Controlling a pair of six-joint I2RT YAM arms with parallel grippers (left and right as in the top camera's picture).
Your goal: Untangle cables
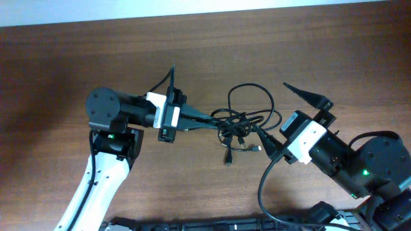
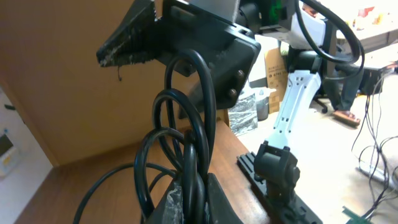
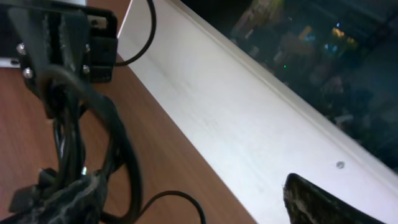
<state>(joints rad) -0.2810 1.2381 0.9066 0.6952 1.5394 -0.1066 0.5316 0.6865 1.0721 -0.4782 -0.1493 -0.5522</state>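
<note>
My left gripper (image 1: 215,120) reaches in from the left with its jaws pinched together on the cables (image 1: 241,122). Its wrist camera shows the cords rising out from between the fingers in tall narrow arcs. The cables are thin, round and glossy black, knotted into a dense clump held in the air above the table (image 1: 64,58). One wide loop (image 1: 253,96) swings out toward the far side. A few loose tails hang toward me and end in small plugs (image 1: 228,158), most of them dark and one with a silvery tip. My right gripper (image 1: 270,106) comes in from the lower right with its jaws spread wide. The upper finger (image 1: 307,96) is a dark tapered wedge with a rough, scuffed pad, and it points off above the clump, well apart from it. The lower finger (image 1: 260,135) lies against the right side of the tangle, and from the right wrist camera cords run right beside that pad. I cannot tell whether it presses on them. The table is smooth reddish-brown wood with a fine grain. A pale strip (image 1: 257,8) runs along its far edge, well beyond the top of the loop. Bare wood stretches to the left behind the left arm and between the loop and that strip. On the near side the two arm bases and a dark rail (image 1: 192,224) close in the space just below the plugs.
</note>
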